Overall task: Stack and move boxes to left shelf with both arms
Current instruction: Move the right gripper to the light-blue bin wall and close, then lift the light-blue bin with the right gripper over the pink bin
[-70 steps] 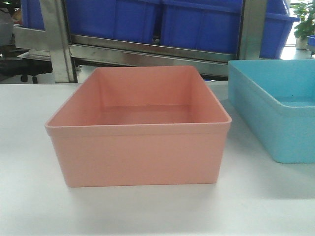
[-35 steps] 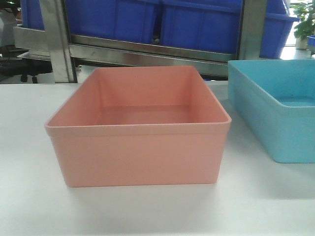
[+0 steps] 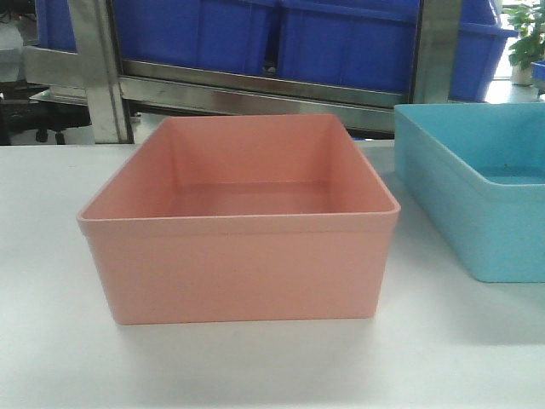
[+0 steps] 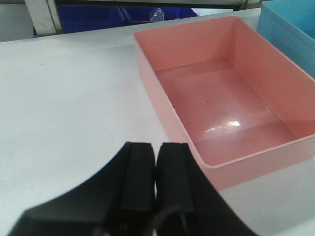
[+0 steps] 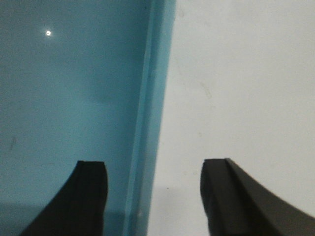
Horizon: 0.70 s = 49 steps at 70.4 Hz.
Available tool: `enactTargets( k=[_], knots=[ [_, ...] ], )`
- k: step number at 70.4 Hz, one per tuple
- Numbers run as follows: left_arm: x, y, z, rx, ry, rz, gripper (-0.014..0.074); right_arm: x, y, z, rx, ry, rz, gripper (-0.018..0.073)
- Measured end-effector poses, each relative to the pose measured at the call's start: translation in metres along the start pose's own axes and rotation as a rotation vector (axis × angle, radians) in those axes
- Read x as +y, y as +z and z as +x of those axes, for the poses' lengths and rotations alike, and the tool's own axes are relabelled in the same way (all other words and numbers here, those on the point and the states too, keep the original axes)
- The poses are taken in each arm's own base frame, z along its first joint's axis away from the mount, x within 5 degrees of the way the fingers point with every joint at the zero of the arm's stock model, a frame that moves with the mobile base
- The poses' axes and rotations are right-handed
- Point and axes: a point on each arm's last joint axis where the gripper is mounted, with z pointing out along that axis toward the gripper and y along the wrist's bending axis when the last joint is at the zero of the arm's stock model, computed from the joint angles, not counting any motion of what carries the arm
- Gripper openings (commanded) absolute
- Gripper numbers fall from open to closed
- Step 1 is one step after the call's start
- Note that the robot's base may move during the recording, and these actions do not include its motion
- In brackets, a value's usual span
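**Left gripper shut by the pink tub, right gripper wide over the blue tub's wall**

The left gripper [image 4: 155, 153] hovers well above the white tabletop [image 3: 255, 371], its black pads pressed together with nothing between them. Just ahead and to its right sits the salmon pink tub [image 3: 243, 268], upright and empty, with a few specks on its glossy floor.

The right gripper [image 5: 153, 166] is spread wide and straddles the side wall of the light blue tub [image 3: 464, 217]. One finger hangs over the tub's floor and the other over the bare table outside. Whether either finger touches the wall cannot be told.

The two tubs stand side by side on the table, close but apart, the blue one to the right.

Behind the table stands a steel-framed rack [image 3: 255, 89] holding dark blue crates [image 3: 341, 38]. A potted plant [image 3: 526, 38] shows at far right.
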Motion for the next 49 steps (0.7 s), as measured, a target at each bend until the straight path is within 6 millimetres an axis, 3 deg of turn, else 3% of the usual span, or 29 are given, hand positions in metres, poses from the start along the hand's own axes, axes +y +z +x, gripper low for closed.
enactTargets(
  k=[11, 35, 45, 49],
  knots=[
    [0.0, 0.0, 0.001, 0.01, 0.0, -0.001, -0.0009, 0.0, 0.006, 0.002, 0.008, 0.004, -0.006, 0.0017],
    [0.0, 0.0, 0.001, 0.012, 0.0, -0.001, -0.0009, -0.003, -0.012, -0.016, -0.024, 0.032, -0.007, 0.0037],
    [0.0, 0.0, 0.001, 0.012, 0.0, -0.001, -0.0009, -0.002, -0.044, -0.025, -0.067, 0.05, 0.023, 0.0037],
    [0.0, 0.0, 0.001, 0.012, 0.0, -0.001, -0.0009, 0.0, -0.07, -0.03, -0.111, 0.06, 0.039, 0.0037]
  ],
)
